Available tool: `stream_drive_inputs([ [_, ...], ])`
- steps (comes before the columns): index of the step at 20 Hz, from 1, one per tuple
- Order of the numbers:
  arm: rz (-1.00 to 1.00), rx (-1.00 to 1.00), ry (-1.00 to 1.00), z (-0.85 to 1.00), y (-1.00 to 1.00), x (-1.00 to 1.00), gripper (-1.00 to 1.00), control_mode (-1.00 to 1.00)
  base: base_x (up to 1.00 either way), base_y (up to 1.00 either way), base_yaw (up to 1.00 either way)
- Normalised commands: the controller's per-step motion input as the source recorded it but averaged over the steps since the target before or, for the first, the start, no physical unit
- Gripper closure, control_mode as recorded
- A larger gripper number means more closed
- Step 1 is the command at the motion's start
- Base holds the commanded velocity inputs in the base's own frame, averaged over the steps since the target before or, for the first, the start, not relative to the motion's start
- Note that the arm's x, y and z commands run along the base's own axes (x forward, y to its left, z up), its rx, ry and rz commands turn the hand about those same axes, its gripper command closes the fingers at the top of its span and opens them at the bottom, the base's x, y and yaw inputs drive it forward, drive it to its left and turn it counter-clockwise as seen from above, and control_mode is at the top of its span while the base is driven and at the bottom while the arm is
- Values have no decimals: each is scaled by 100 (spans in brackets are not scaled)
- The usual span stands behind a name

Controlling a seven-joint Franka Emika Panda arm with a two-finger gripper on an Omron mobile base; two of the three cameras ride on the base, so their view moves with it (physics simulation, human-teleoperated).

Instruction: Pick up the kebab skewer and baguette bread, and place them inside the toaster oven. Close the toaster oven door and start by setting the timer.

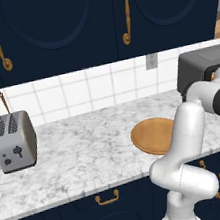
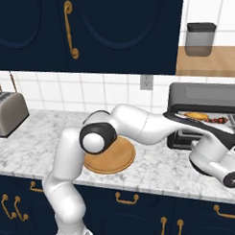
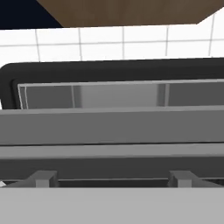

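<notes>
In the right base view the toaster oven (image 2: 205, 99) sat at the right of the frame on the marble desk (image 2: 38, 141), its mouth open enough to show what lay inside: the baguette bread (image 2: 196, 116), a golden oval, and just right of it the kebab skewer (image 2: 216, 120) with its dark red chunks, both on the rack. The toaster oven door (image 2: 199, 128) hung partly open, tilted outward, with the arm's white forearm across its front and the wrist below it at the lower right. The tool itself was hidden behind the wrist there, so whether it was wide or narrow could not be told. In the hand view the door's grey handle bar (image 3: 112, 151) ran across the middle of the frame, very close, with the oven's dark top above it. The wooden plate (image 2: 110, 157) lay bare at the centre, partly covered by the elbow. In the left base view the oven (image 1: 204, 68) was cut off at the right edge, and the silver toaster (image 1: 13, 141) stood at the left
</notes>
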Motion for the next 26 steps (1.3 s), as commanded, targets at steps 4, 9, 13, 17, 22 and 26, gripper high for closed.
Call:
stream_drive_inputs([
  [4,0,0,0,0,16,36,-100,-100,0,0,0],
  [9,0,0,0,0,17,44,-100,-100,0,0,0],
  [13,0,0,0,0,14,38,-100,-100,0,0,0],
  [17,0,0,0,0,13,31,-100,-100,0,0,0],
  [22,0,0,0,1,12,28,-100,-100,0,0,0],
  [26,0,0,0,0,11,33,-100,-100,0,0,0],
])
